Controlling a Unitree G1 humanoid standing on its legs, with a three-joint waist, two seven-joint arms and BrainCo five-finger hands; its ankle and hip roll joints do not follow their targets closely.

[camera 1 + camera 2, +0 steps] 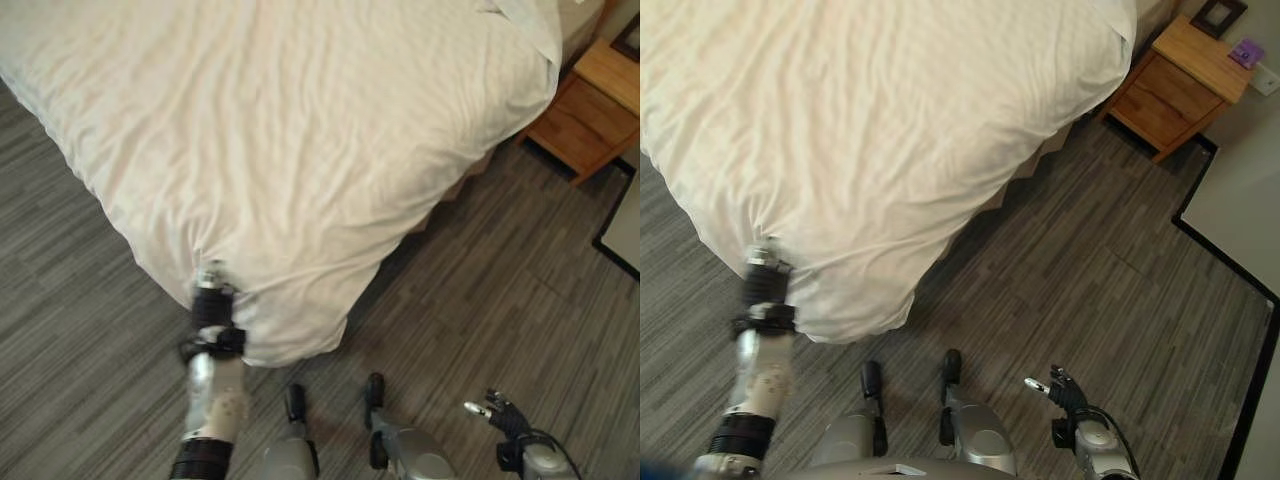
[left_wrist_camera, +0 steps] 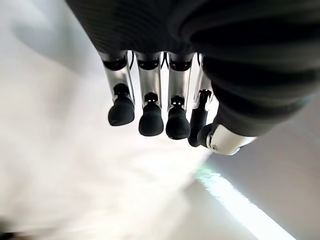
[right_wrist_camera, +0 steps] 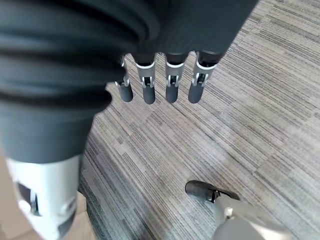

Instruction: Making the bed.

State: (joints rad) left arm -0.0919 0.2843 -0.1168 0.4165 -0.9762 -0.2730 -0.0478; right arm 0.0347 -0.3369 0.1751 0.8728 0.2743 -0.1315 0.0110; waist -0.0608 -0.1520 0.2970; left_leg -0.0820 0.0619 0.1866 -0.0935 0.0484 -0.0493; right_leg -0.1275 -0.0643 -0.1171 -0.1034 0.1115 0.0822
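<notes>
A white duvet (image 1: 300,130) covers the bed, and its near corner hangs down to the grey floor. My left hand (image 1: 212,292) reaches into that hanging corner, where the cloth puckers around the fingertips. In the left wrist view the fingers (image 2: 150,115) are curled nearly shut, with the white duvet (image 2: 75,165) just past them and no cloth wrapped round them. My right hand (image 1: 500,412) hangs low at the right over the floor. Its fingers (image 3: 160,82) are straight and hold nothing.
A wooden nightstand (image 1: 1180,85) stands at the far right beside the bed, with a dark picture frame (image 1: 1218,15) and a small purple item (image 1: 1246,52) on top. A pale area with a black border (image 1: 1240,200) lies on the right. Grey striped carpet (image 1: 1070,280) runs alongside the bed.
</notes>
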